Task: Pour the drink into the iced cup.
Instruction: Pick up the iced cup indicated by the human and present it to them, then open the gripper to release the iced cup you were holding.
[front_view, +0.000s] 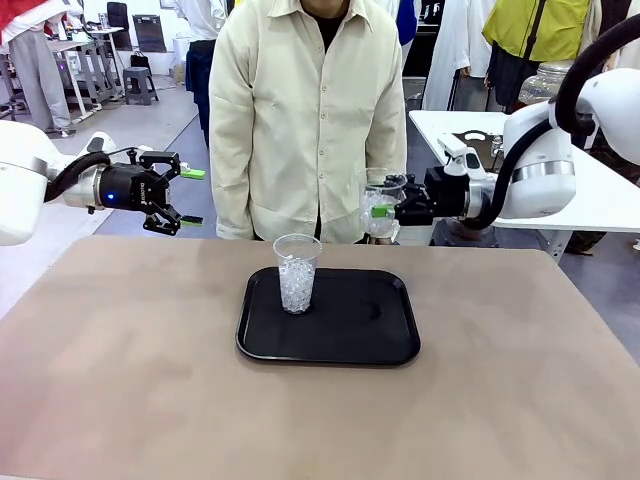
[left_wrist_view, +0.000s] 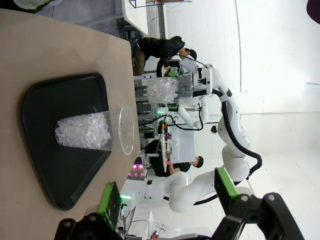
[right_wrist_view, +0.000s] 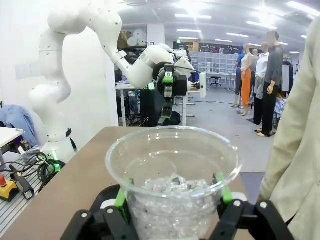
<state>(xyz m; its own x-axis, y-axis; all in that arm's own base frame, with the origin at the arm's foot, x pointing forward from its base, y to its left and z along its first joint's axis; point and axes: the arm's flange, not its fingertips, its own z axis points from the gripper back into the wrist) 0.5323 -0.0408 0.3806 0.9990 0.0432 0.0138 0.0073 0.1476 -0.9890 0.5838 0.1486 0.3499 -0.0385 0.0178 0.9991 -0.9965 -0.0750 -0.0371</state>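
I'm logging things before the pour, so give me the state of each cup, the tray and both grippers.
Black tray: flat on the table, carrying one cup.
Standing iced cup: upright on the tray, part-filled with ice, no drink visible.
Held iced cup: upright, off the table, ice inside.
Left gripper: open, empty.
Right gripper: shut on the held iced cup.

robotics lab — white arms (right_wrist_view: 65, 30), desks (front_view: 445, 125), shelving (right_wrist_view: 212, 62) beyond.

White left arm (front_view: 25, 175), white right arm (front_view: 545, 165); 2 black cables (front_view: 512, 162); black jaws, green pads (front_view: 192, 173).
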